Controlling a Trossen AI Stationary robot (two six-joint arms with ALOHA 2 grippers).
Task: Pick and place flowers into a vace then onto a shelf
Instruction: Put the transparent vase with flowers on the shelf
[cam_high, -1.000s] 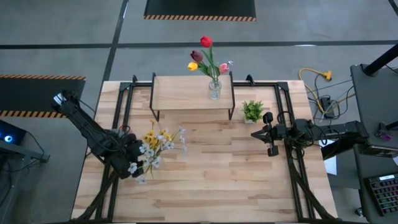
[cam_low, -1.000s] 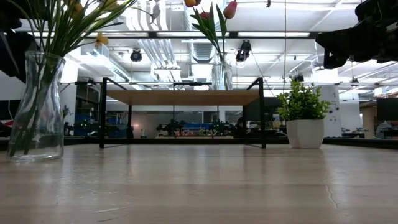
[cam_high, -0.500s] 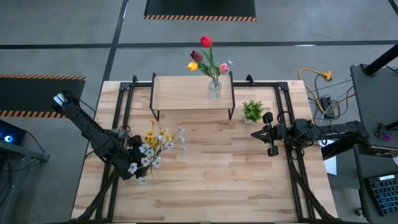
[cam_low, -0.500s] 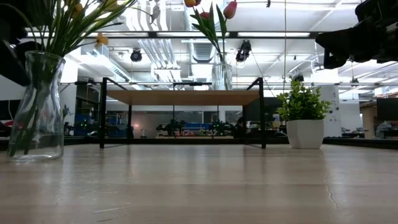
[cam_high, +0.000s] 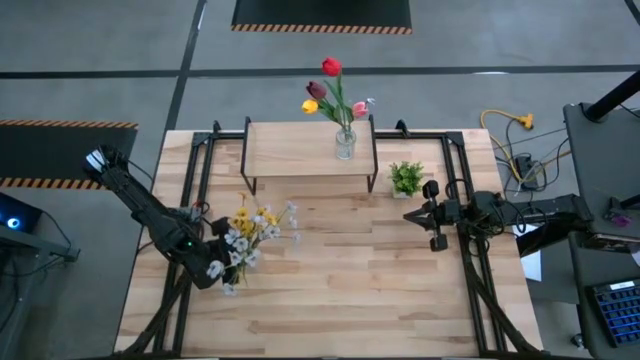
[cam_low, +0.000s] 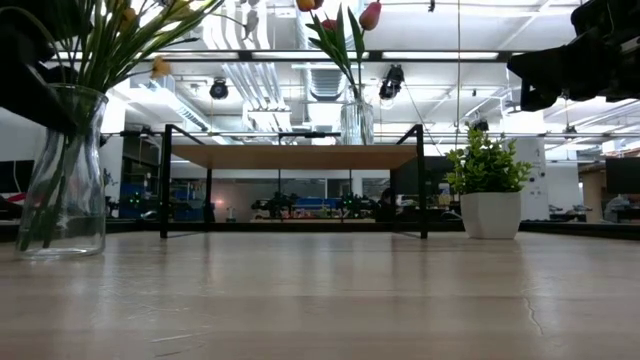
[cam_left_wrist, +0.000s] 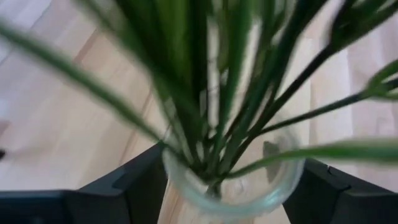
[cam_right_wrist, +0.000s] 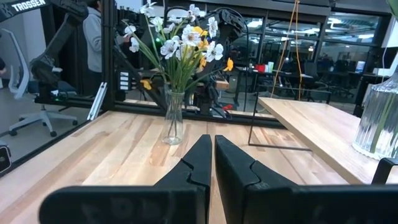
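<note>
Left hand, our nearer one, has its fingers spread around the standing vase of flowers; the shelf lies beyond. Right hand waits, fingers pressed together.

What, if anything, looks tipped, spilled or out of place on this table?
Nothing stands out. The clear glass vase of white and yellow blossoms stands upright on the wooden tabletop, the left gripper around its neck. The glass vase of tulips sits upright on the small wooden shelf. The right gripper waits, shut.
</note>
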